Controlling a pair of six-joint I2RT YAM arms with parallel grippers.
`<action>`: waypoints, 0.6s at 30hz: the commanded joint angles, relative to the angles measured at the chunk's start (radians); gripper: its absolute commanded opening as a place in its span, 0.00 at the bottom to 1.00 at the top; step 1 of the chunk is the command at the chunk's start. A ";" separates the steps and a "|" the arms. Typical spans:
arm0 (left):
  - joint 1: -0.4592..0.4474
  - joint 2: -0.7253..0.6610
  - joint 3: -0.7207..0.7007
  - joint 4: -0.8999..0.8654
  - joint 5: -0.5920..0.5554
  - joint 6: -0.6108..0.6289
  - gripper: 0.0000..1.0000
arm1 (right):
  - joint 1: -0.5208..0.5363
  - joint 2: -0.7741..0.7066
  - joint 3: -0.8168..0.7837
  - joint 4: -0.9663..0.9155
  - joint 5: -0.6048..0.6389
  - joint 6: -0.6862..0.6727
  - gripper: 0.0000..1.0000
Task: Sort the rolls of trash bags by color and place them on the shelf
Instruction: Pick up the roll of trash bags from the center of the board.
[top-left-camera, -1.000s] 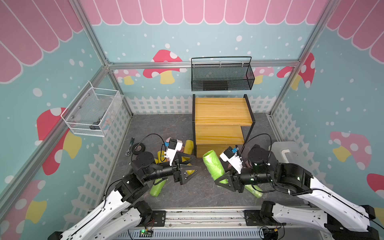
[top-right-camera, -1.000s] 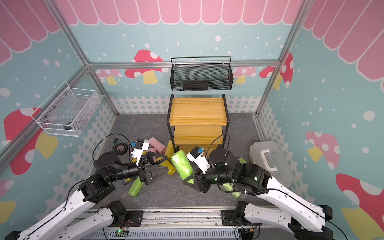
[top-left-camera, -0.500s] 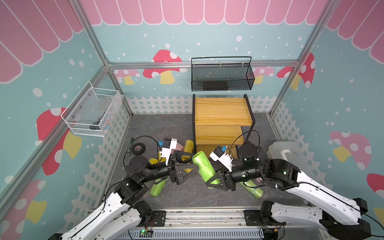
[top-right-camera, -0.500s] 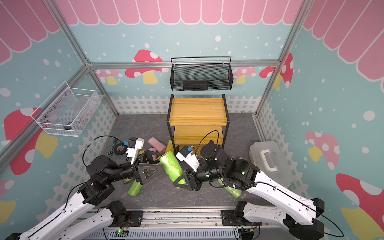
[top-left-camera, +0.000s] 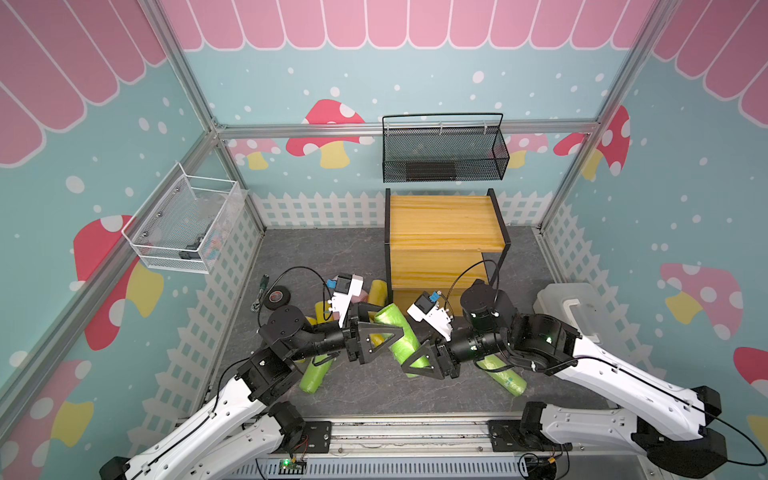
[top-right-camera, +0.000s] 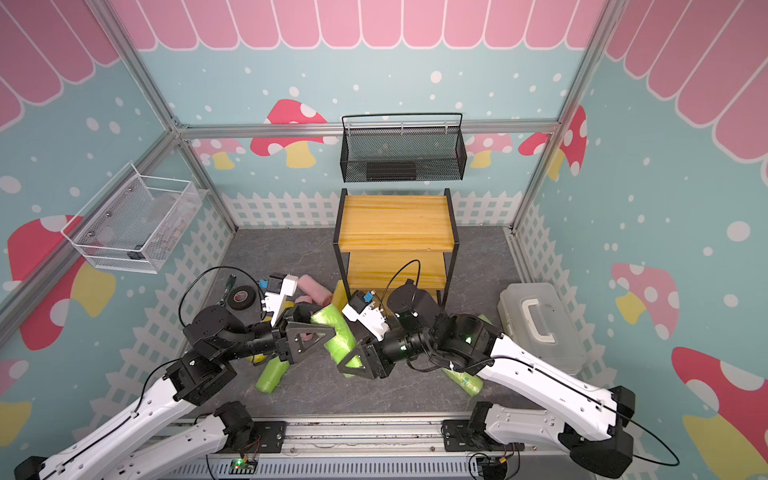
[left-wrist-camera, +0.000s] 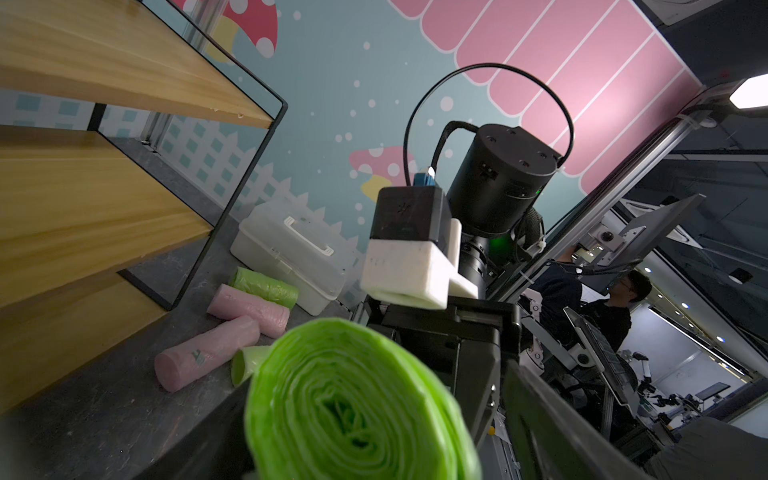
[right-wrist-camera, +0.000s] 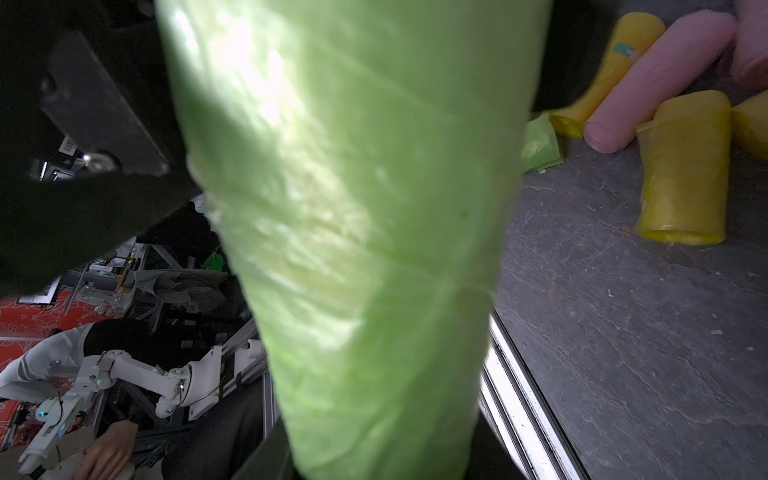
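Note:
A lime green roll (top-left-camera: 395, 336) (top-right-camera: 338, 336) hangs tilted above the floor in front of the shelf (top-left-camera: 440, 220) (top-right-camera: 395, 224) (left-wrist-camera: 83, 199). My right gripper (top-left-camera: 413, 355) (top-right-camera: 351, 357) (right-wrist-camera: 374, 436) is shut on its lower end. My left gripper (top-left-camera: 388, 322) (top-right-camera: 322, 320) (left-wrist-camera: 361, 436) straddles its upper end, where a gap shows beside one finger. The roll fills the right wrist view (right-wrist-camera: 353, 228), and its coiled end (left-wrist-camera: 353, 407) shows at the bottom middle of the left wrist view. Other rolls lie on the floor: green (top-left-camera: 313, 372) (top-left-camera: 500, 376), yellow (top-left-camera: 378, 289) (right-wrist-camera: 681, 166), pink (top-right-camera: 316, 286) (left-wrist-camera: 208, 357).
A black tape roll (top-left-camera: 276, 297) lies at the left by the fence. A white lidded box (top-left-camera: 582, 316) stands at the right. A black mesh basket (top-left-camera: 444, 153) hangs above the shelf and a white wire basket (top-left-camera: 183, 228) hangs on the left wall.
My right gripper has carried the green roll leftward. My left gripper has come round the roll's upper end and its jaws have narrowed.

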 joint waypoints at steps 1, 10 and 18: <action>-0.008 0.004 0.029 0.018 0.028 -0.010 0.70 | 0.005 -0.004 0.038 0.023 -0.004 -0.014 0.00; -0.010 0.011 0.027 0.010 0.057 -0.022 0.13 | -0.011 -0.013 0.072 -0.029 0.062 -0.018 0.00; -0.010 -0.003 0.005 -0.029 -0.088 -0.049 0.00 | -0.031 -0.039 0.105 -0.097 0.246 -0.002 0.70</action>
